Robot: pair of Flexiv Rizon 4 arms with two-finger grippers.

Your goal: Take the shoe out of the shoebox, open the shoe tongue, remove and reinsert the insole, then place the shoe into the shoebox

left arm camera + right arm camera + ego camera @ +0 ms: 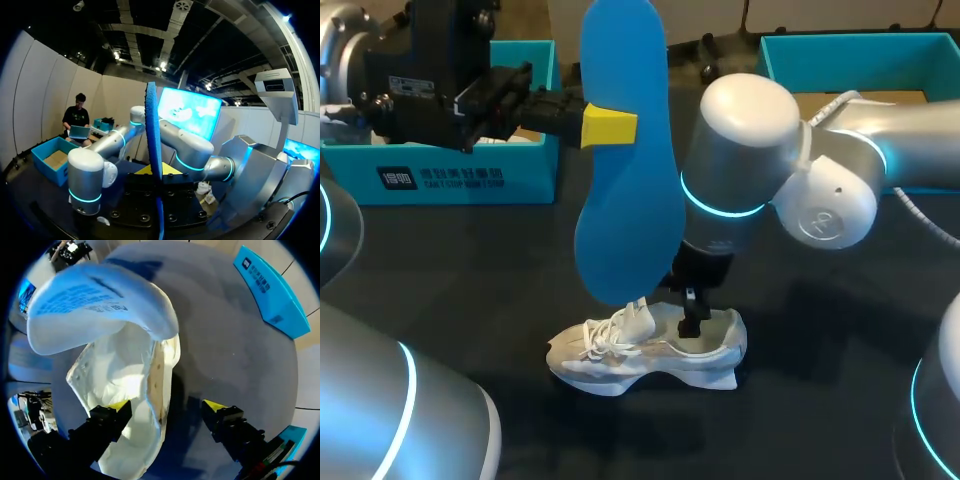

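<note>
Left gripper (608, 127) is clamping the insole (630, 180) by its edge about midway along. One yellow tip is showing on the near face, and the other finger is hiding behind the foam. Right gripper (167, 409) is standing with its fingers (118, 407) spread, straddling one side wall of the shoe (660, 352) near the heel. One tip is sitting over the inside and the other outside over the table (820, 330). I am seeing no pinch on that wall.

Beyond the left gripper's body the left box (450, 175) is showing. The right box (840, 55) is lying past the right arm, well apart from its gripper. The shoe is resting upright on its sole directly under the right gripper, outside both boxes. The insole is hanging upright from the left gripper. Its lower end is hovering high above the shoe, ahead of the right gripper, and it is staying nearly straight.

I am judging the shoe to be light, with a soft upper that will give and a stiffer sole and heel, so the heel collar looks like the place to steady it. The insole seems thin, light and floppy. Held mid-length, its free end will probably bend as it is fed in toe first. I am thinking a hold nearer the heel end, with gentle pressure, would guide it better and avoid creasing.
</note>
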